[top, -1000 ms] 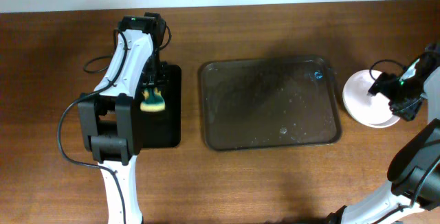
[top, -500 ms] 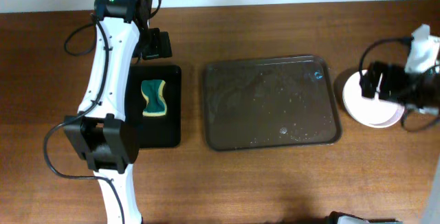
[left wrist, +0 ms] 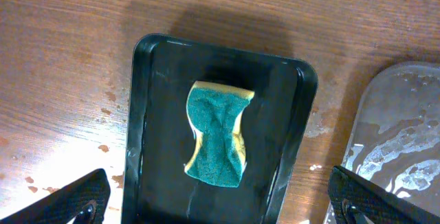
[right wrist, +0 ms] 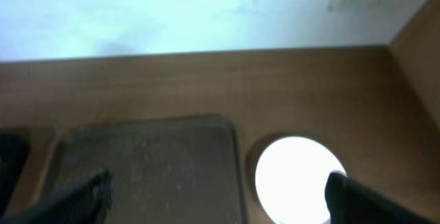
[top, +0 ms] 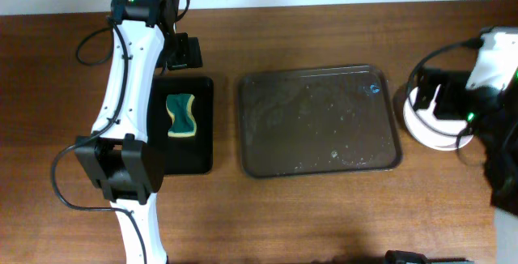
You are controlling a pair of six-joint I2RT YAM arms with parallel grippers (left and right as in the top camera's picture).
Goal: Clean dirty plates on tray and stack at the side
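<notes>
The plates [right wrist: 299, 179] are found on the bare table [top: 324, 215] just beside the right-hand end of the tray [top: 320, 122], apart from its rim. From above only one white disc is shown, so how many lie stacked there cannot be told, nor whether any smudge remains. No plate is seen on the tray – only scattered drops and wet streaks on its dark floor – so the cleaning and the stacking are judged to be done, or very nearly so. The sponge [left wrist: 216, 135] is laid flat on the small black tray [left wrist: 158, 114] to the left, gripped by nothing. The left gripper [left wrist: 220, 200] is held high above that sponge, its fingers spread wide and empty. The right gripper [right wrist: 220, 196] is poised over the plates, its fingers likewise apart with nothing between them – though that view is blurred. Little is judged to be left beyond a parking of both arms.
</notes>
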